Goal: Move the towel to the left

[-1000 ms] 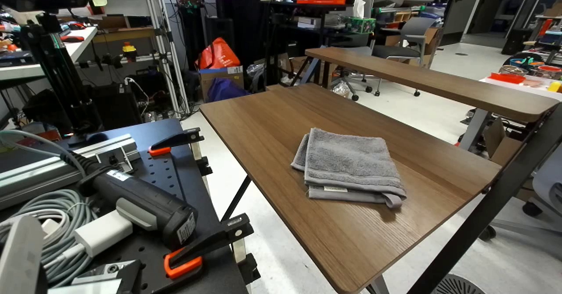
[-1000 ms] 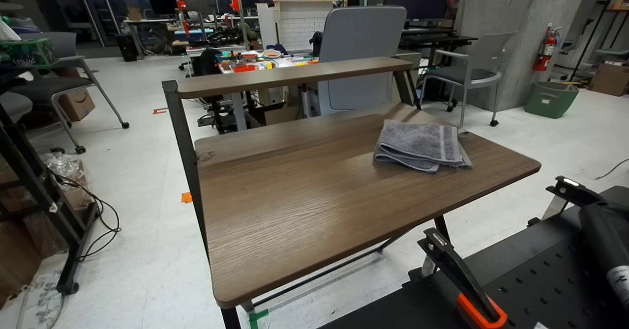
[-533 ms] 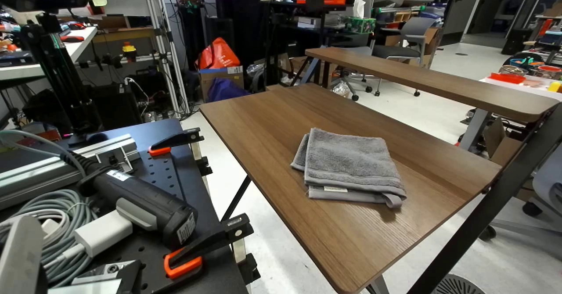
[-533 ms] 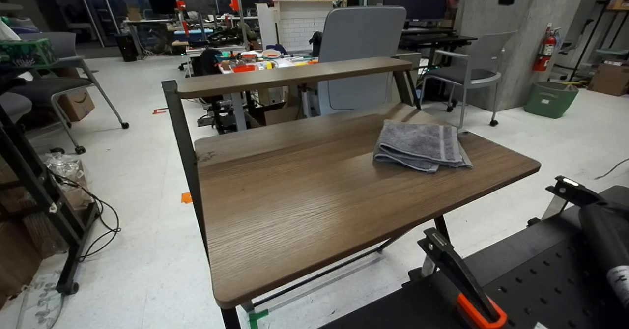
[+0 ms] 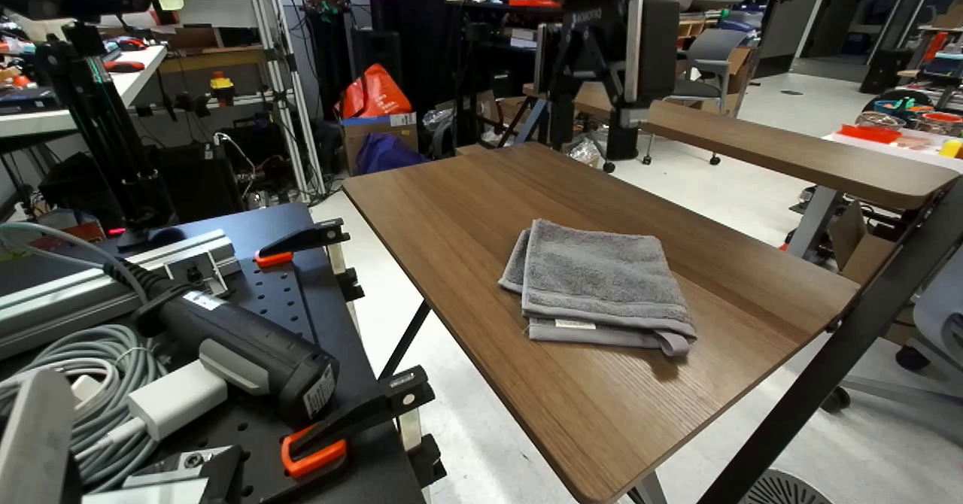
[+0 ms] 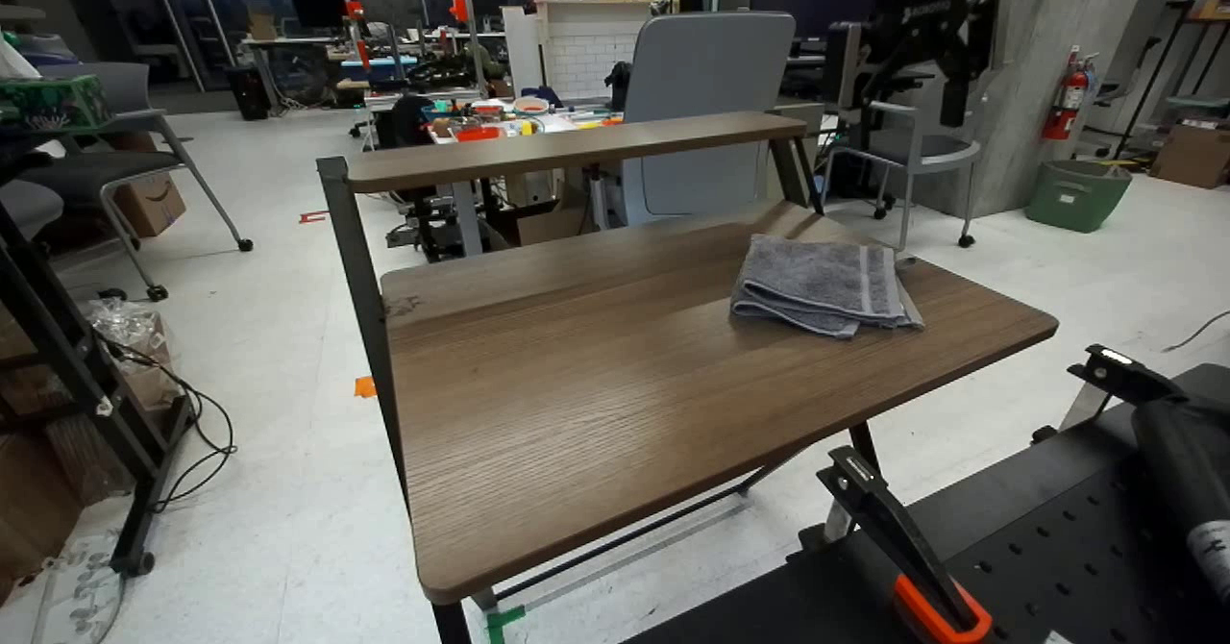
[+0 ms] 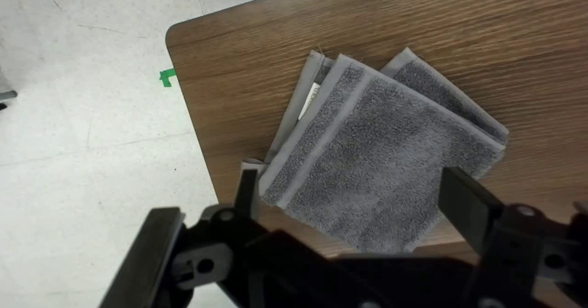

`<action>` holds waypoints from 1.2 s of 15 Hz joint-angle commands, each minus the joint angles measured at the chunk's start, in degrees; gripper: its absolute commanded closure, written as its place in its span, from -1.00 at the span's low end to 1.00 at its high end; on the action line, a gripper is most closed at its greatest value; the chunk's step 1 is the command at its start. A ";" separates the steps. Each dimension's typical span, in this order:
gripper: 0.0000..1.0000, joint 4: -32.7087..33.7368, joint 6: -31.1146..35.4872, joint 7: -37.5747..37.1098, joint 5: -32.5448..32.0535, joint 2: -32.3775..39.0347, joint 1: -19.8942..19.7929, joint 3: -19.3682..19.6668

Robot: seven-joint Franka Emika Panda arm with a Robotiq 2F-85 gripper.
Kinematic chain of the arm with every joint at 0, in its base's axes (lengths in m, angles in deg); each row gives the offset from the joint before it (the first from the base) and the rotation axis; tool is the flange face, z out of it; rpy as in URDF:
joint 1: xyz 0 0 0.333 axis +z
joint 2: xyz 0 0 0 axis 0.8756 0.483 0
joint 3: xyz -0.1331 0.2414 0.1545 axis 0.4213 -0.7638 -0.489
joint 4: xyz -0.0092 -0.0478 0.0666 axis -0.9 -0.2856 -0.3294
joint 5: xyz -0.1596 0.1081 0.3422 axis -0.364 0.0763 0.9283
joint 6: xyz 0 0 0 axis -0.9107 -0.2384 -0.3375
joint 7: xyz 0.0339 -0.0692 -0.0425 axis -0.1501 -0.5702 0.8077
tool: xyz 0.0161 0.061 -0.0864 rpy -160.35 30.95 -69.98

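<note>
A folded grey towel (image 5: 602, 278) lies on the brown wooden table (image 5: 451, 195), also in an exterior view (image 6: 822, 284). In the wrist view the towel (image 7: 376, 151) lies flat with layers fanned out and a white label at one edge, close to the table's corner. My gripper (image 5: 590, 132) hangs in the air above the table, well clear of the towel; it also shows in an exterior view (image 6: 903, 120). In the wrist view its fingers (image 7: 351, 184) are wide apart with nothing between them, and the towel shows below.
A raised wooden shelf (image 5: 737, 143) runs along one long side of the table, held by a dark post (image 6: 360, 298). A black bench (image 5: 301, 301) with orange-handled clamps (image 5: 316, 455), cables and a black tool stands beside the table.
My gripper has come down from above into both exterior views; a second ago it was out of both. The towel has not moved.
</note>
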 commanded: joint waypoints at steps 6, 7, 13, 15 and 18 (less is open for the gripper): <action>-1.00 16.43 -1.58 -1.06 0.21 19.71 5.11 3.75; -1.00 17.70 -1.60 -1.08 0.16 21.23 5.61 4.02; -1.00 22.87 -0.88 -0.57 1.10 27.98 7.20 4.73; -1.00 23.92 -0.66 -0.75 1.14 29.76 7.60 4.86; -1.00 25.12 -0.16 -1.13 0.62 32.12 8.65 5.11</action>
